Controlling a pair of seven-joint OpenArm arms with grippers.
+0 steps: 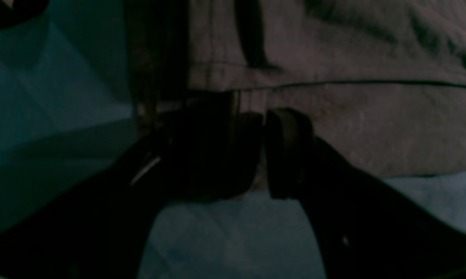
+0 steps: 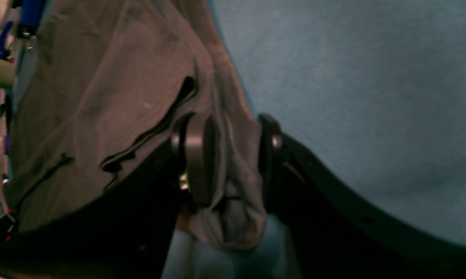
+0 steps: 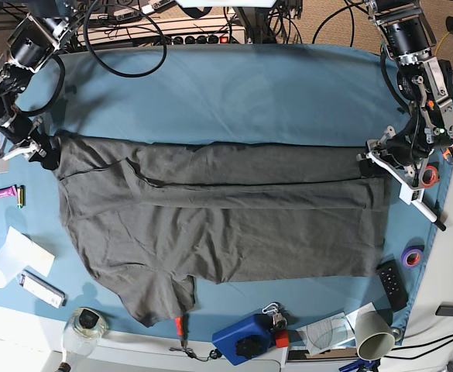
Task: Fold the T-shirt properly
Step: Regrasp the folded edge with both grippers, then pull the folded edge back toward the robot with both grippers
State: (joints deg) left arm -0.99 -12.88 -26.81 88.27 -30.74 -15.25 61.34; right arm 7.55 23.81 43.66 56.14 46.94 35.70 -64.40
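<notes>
The dark grey T-shirt (image 3: 226, 225) lies spread across the blue-teal tablecloth (image 3: 234, 93), with its far part folded over in a long band. My left gripper (image 3: 373, 164) is at the shirt's right edge, its jaws part open around a hem of the cloth (image 1: 372, 116); it also shows in the left wrist view (image 1: 263, 155). My right gripper (image 3: 49, 153) is at the shirt's far left corner. In the right wrist view (image 2: 234, 159) it is part open around a bunched fold of the shirt (image 2: 101, 97).
A red tape roll (image 3: 430, 177), a purple tape roll (image 3: 412, 256) and a remote (image 3: 392, 284) lie right of the shirt. A blue device (image 3: 249, 337), a paper cup (image 3: 373, 335) and a jar (image 3: 87, 324) line the near edge. White paper (image 3: 13, 256) lies at left.
</notes>
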